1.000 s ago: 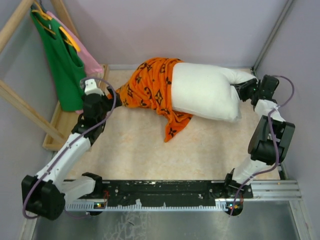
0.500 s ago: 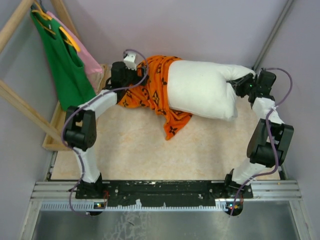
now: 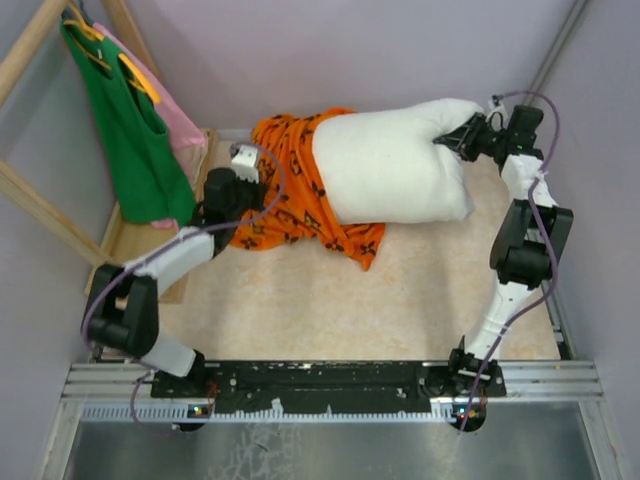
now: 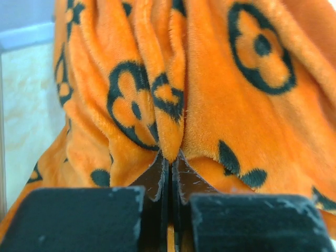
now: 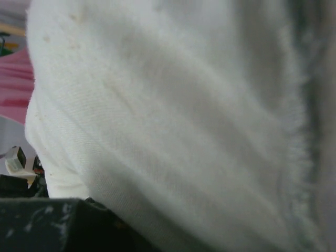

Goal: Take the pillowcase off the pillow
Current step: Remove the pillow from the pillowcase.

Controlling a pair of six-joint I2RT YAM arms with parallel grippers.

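— Pillowcase (image 3: 290, 195) caught now?
— Yes. The left claw (image 4: 170, 160), wide open a second ago and off at the left of the top view, now sits closed on a plush orange fold. In the left wrist view the fold runs straight down between the closed tips.
— Where on the case?
— Its left end, centre left of the top view, the end away from the pillow (image 3: 390, 165).
— And the right claw (image 3: 458, 140)?
— Narrowly open and clamped on the pillow's right corner, at the upper right of the frame. That corner sits higher in the frame than a second ago, and the white cloth necks down into the claw. The right wrist view shows mostly white cloth.
— How does the pillow lie?
— Across the far part of the worktop (image 3: 420, 290), with its left part inside the case and the larger right part bare.
— So what does this mean?
— I judge that each arm now holds one end, which is the set-up for pulling them apart. The case is not yet off. If the left arm draws toward the left while the right holds, the case should slide, though so thin a pinch on plush could slip.
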